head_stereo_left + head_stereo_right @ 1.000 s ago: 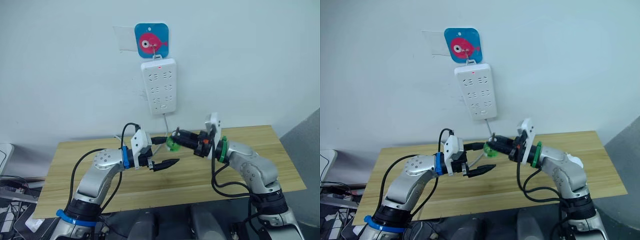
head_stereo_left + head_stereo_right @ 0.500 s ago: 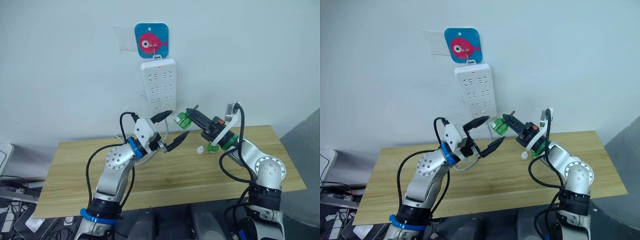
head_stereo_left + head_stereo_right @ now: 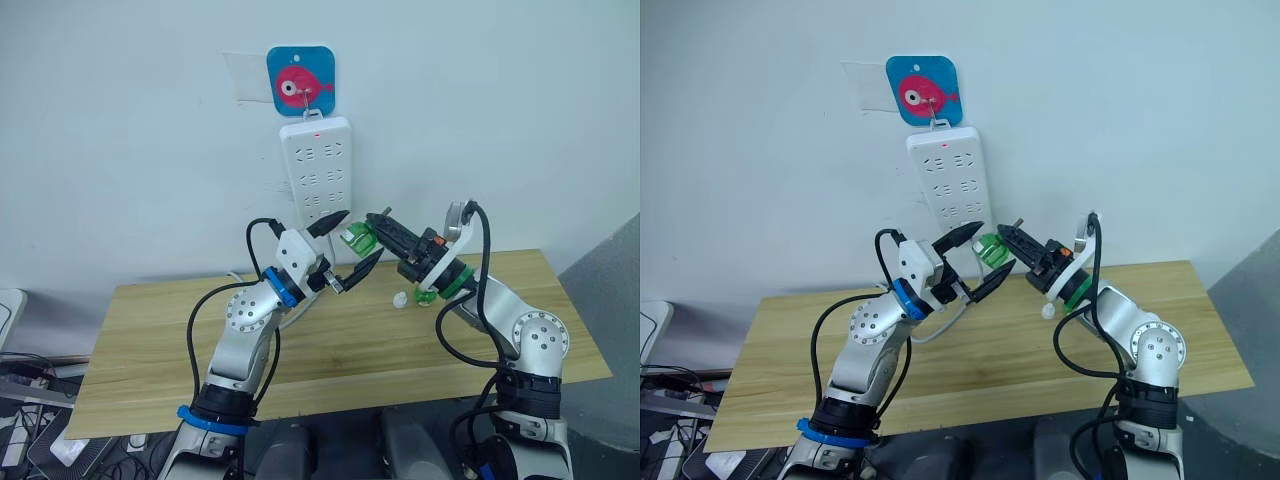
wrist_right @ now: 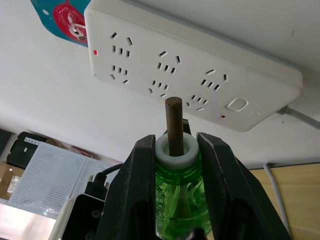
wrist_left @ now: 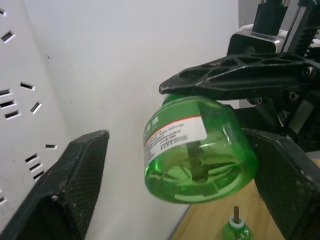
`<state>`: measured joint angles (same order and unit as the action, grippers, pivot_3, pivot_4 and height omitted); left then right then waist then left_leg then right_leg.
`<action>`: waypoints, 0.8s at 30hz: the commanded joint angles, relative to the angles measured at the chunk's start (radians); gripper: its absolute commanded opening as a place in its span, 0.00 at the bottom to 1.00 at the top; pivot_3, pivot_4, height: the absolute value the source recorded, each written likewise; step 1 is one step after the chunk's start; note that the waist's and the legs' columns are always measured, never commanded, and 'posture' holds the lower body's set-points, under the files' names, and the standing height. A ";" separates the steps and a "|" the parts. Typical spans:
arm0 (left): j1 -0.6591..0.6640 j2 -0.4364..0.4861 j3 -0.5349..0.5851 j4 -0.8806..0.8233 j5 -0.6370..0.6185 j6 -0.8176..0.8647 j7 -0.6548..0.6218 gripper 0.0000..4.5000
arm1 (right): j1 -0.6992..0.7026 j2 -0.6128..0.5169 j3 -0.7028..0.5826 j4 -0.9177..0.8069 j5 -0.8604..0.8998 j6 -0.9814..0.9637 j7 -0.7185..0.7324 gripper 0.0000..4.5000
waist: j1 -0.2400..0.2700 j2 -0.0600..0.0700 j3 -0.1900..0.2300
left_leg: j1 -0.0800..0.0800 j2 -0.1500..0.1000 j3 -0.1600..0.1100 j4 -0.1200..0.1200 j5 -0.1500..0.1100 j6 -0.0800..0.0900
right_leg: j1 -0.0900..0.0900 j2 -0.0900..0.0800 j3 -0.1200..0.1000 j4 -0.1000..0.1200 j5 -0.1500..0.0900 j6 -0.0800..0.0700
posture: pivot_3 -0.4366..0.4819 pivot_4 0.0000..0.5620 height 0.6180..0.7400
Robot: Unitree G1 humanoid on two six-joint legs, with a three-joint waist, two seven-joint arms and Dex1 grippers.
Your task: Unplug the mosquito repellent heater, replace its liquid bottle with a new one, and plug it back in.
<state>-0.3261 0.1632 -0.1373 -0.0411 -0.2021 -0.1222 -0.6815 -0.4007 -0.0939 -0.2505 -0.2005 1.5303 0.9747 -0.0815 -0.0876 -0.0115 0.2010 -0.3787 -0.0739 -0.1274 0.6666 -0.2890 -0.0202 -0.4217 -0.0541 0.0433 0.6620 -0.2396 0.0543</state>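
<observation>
Head view: right tool [image 3: 372,228] grips a green bottle [image 3: 358,237] above the desk [image 3: 330,350], below the power strip [image 3: 318,170]. Left wrist view: left tool [image 5: 185,185] spread wide, empty, flanking it. Right wrist view: fingers [image 4: 137,185] clamp its neck.

A translucent green bottle [image 5: 197,150] with a bare wick, held aloft near the wall; a second green bottle [image 5: 235,231] stands on the table.
</observation>
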 commanded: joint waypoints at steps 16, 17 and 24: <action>-0.029 0.011 0.021 -0.008 -0.036 0.012 0.013 0.50 | 0.014 -0.161 0.092 -0.071 0.033 0.008 0.040 0.49 | 0.000 0.000 0.000 | 0.000 0.000 0.000 0.000 0.000 0.000 | 0.000 0.000 0.000 0.000 0.000 0.000 | 0.32 0.34 1.00; -0.028 0.020 0.025 -0.008 -0.045 0.021 0.005 0.50 | 0.029 -0.223 0.108 -0.082 0.000 0.041 0.070 0.57 | 0.000 0.000 0.000 | 0.000 0.000 0.000 0.000 0.000 0.000 | 0.000 0.000 0.000 0.000 0.000 0.000 | 0.32 0.35 1.00; -0.010 0.085 0.027 -0.033 -0.098 0.085 -0.067 0.50 | 0.168 -0.671 0.157 -0.132 -0.273 0.123 0.395 0.99 | 0.004 -0.001 0.001 | -0.002 -0.001 0.000 0.000 0.000 0.001 | 0.001 0.001 -0.001 -0.004 0.000 0.001 | 0.31 0.37 1.00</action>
<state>-0.3369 0.2419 -0.1108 -0.0287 -0.2723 -0.0462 -0.7243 -0.2445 -0.6997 -0.0961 -0.2985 1.3431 1.1085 0.2175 -0.0837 -0.0121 0.2016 -0.3810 -0.0753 -0.1275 0.6669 -0.2889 -0.0192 -0.4209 -0.0534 0.0421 0.6583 -0.2400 0.0548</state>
